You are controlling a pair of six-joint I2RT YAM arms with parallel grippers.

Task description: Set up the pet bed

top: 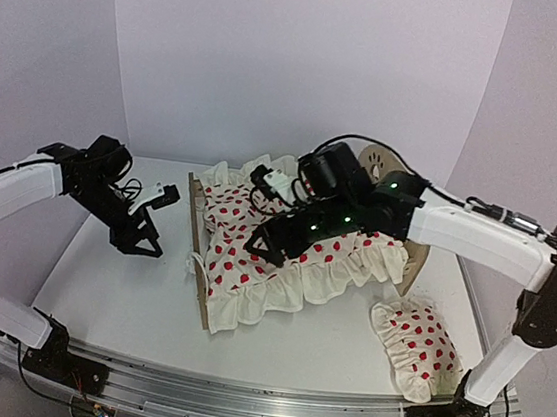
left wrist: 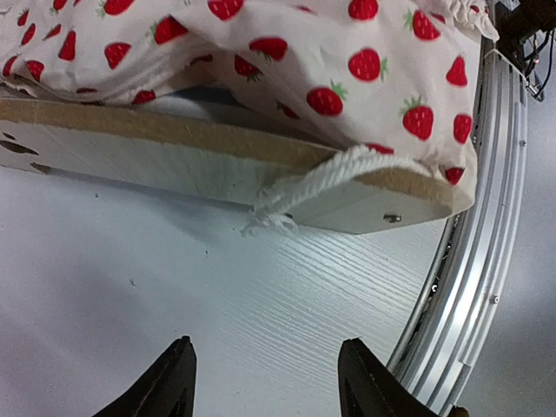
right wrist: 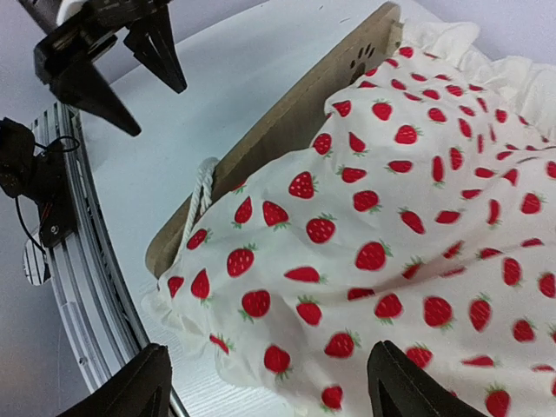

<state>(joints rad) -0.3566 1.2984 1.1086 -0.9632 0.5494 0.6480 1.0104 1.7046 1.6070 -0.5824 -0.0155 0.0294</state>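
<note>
Bedding hides most of the pet bed [top: 197, 214], which sits at the centre of the white tabletop [top: 118, 291]. A cream ruffled blanket [top: 292, 270] printed with red strawberries is heaped inside the frame and spills over its lower side. A white cord [left wrist: 321, 178] hangs on the plywood footboard at centre left. A matching pillow [top: 414, 340] lies apart at lower right. The right pincer [top: 259, 245] is over the blanket with fingers spread, gripping nothing. The left pincer [top: 139, 238], also spread and empty, is left of the footboard. An aluminium rail [top: 256, 402] edges the bottom, and pale walls [top: 295, 60] close in behind.
</note>
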